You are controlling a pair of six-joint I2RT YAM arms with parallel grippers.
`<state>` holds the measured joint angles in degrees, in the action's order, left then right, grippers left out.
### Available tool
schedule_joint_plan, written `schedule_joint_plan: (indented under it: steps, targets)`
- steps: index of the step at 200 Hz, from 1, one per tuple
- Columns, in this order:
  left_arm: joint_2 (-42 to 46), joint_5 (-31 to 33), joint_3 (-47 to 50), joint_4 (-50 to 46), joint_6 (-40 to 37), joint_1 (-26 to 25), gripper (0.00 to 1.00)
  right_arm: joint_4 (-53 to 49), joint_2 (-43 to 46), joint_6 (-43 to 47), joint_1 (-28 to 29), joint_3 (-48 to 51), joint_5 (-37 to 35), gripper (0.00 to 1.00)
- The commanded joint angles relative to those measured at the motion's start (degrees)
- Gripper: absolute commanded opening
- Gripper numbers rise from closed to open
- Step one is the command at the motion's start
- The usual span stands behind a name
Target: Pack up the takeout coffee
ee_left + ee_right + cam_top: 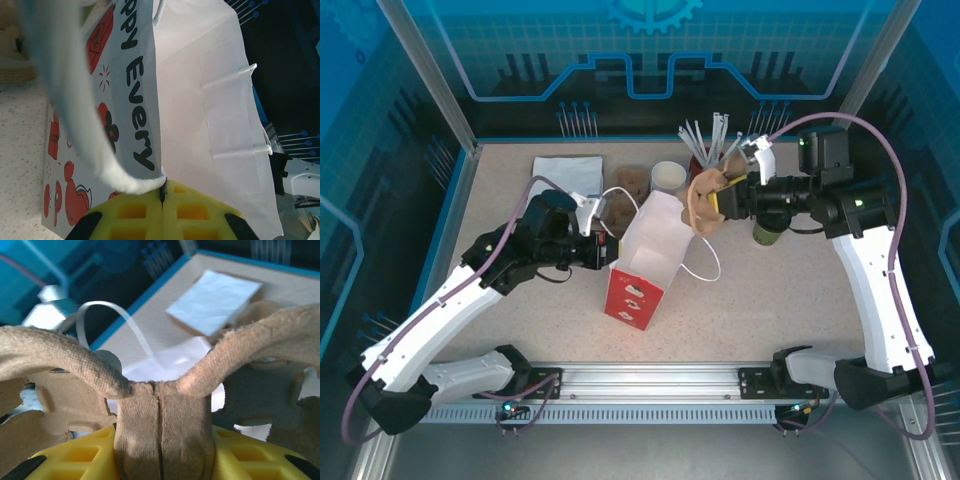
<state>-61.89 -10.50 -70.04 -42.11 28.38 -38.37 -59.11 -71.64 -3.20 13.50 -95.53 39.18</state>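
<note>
Yellow-fingered, the left gripper (162, 194) is pinched shut on the white handle (95, 145) of the paper bag (645, 262), steadying its open mouth. The right gripper (160, 440) clamps the pulp cup carrier (160, 410) by its centre ridge, just beside that mouth. The takeout coffee (767, 233) stands outside the bag, under the right arm. The wide carrier may snag the rim and tip the bag, as one thin strap gives little bracing.
</note>
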Motion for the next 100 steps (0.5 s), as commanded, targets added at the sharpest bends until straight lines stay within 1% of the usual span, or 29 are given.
schedule_joint_plan:
  steps: [1,36,64,83,100]
  targets:
    - [-1.29,-2.82,-2.16,4.18,-1.20,-0.91,0.00,-2.06,-2.23,-4.66,3.43,-1.62,9.42,0.43]
    - [-2.80,-3.50,-1.42,6.80,-1.00,-1.59,0.00,0.96,-5.83,-8.18,8.42,-0.53,15.01,0.43]
    - [-3.02,-3.35,-0.66,7.85,-0.81,-2.21,0.00,-3.36,-10.15,-5.40,11.57,-1.51,14.23,0.42]
    - [-2.83,-3.25,-0.17,8.29,-0.67,-2.21,0.00,-5.57,-12.15,-3.59,12.08,-1.19,13.98,0.42]
    - [-2.89,-3.31,0.04,8.11,-0.70,-2.22,0.00,-6.87,-13.02,-1.96,12.10,-0.62,11.53,0.42]
